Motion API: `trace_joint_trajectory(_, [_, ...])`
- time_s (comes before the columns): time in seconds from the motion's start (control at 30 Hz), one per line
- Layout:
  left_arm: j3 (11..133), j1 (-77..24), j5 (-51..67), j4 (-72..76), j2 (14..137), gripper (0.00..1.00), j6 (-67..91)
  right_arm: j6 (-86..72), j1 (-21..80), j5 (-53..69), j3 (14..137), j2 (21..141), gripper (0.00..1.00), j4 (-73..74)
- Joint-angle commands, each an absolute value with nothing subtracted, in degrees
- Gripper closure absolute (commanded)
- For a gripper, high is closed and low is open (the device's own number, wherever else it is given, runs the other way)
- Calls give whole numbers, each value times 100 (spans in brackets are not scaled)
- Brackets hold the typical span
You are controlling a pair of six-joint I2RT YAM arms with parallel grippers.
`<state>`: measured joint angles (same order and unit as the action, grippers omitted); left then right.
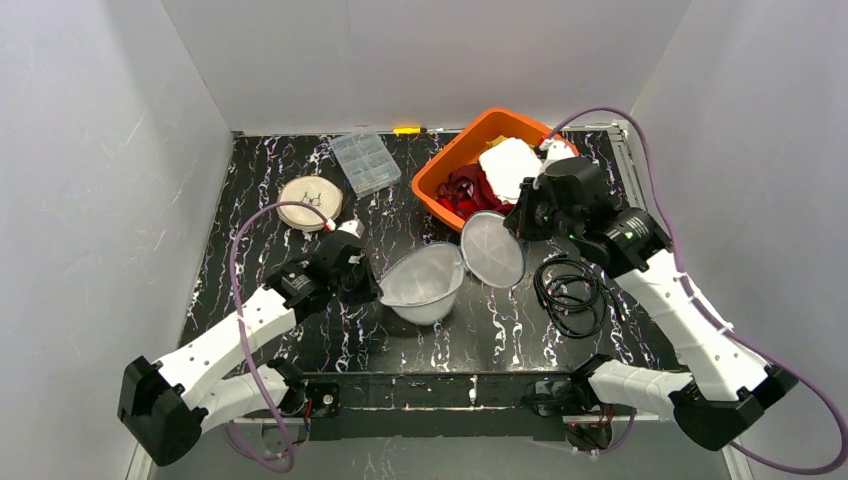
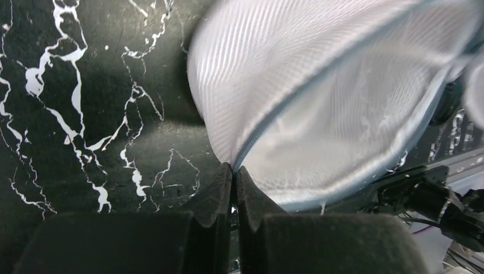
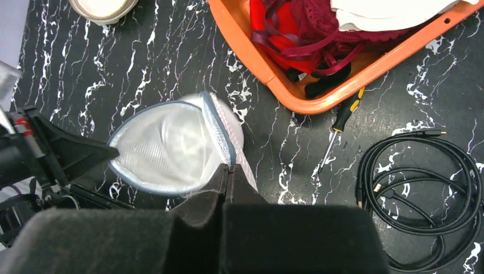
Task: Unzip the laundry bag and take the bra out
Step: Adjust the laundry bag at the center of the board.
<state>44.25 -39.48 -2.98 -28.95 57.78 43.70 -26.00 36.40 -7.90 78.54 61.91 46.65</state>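
The white mesh laundry bag sits mid-table, unzipped and spread into a bowl-like half and a round flap. My left gripper is shut on the bag's grey zipper edge at the bowl's left side, its tips pinched tight. My right gripper is shut on the flap's zipper edge, the seam running into its tips. Inside the bag I see only white mesh and folds. I cannot tell whether a bra lies in it.
An orange basket at the back right holds red, maroon and white lingerie. A yellow-handled screwdriver and a coiled black cable lie right of the bag. A clear plastic box and a round beige object sit back left.
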Motion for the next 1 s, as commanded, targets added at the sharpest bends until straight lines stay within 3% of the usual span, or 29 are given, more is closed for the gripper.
trace_joint_trajectory(0.0, [4788, -3955, -328, -2812, 5284, 100, 4324, -2525, 3648, -698, 8392, 6137, 99, 4558])
trace_joint_trajectory(0.43, [4472, -3954, -273, -2639, 5129, 100, 4529, -2641, 3648, -454, 7605, 5900, 99, 4471])
trace_joint_trajectory(0.7, [3890, -3955, 339, -2272, 5518, 100, 4788, -3130, 3649, -124, 5948, 5380, 99, 3809])
trace_joint_trajectory(0.97, [4088, -3955, 75, -2876, 5355, 100, 4438, -3578, 3648, -103, 4990, 4926, 96, 3274])
